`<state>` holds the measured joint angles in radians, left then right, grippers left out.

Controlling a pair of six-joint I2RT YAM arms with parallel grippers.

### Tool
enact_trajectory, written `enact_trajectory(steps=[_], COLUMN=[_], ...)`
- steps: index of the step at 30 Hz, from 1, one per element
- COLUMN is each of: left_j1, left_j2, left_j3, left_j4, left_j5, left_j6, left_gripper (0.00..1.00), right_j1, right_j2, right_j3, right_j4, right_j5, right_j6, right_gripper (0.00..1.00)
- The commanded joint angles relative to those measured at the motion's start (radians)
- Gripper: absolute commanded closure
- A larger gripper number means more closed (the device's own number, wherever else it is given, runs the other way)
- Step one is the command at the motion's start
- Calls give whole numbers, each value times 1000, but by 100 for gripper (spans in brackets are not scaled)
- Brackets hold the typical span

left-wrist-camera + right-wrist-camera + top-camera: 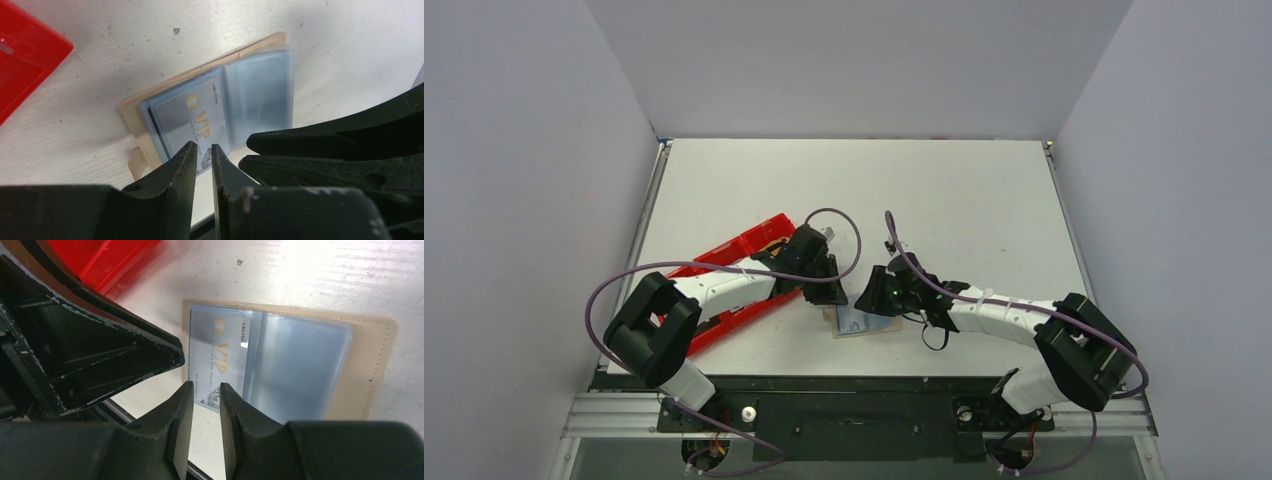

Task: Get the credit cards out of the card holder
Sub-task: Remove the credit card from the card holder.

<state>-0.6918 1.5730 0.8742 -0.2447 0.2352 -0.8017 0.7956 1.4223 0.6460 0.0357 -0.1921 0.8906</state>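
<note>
Right wrist | credit card [220, 355] lengthwise nearward, inside card holder [371, 365] | left claw [202, 150], right claw [203, 390]: grip unclear

Card holder [861, 323]: on table [964, 200], near edge, centre. Card [192, 119]: in holder's 9 o'clock half. Tray [759, 238]: at holder's 10 o'clock, apart.

Long red plastic tray [754, 238] lying at an angle on the left side of the scuffed white tabletop [944, 200], near the front edge. Plain pale grey walls [524, 150] box it in on three sides.
</note>
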Motion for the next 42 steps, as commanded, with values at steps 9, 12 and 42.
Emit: enact_trajectory(steps=[9,12,42], left_j1=[1,-4,-46], left_j2=[20,27,143], left_j3=[-3,-6,25], left_j4=[-2,-4,-9], left_j5=[-30,-35,-85], left_j6=[30,30,23], left_gripper=[88,90,97], right_j1=[-33,-34,-83], right_j2=[59,67,135], right_j3=[-58,-67,-154], right_j4=[137,147,319], right_j5=[-37,-38,-109], right_j6=[23,27,91], right_gripper=[74,74,75])
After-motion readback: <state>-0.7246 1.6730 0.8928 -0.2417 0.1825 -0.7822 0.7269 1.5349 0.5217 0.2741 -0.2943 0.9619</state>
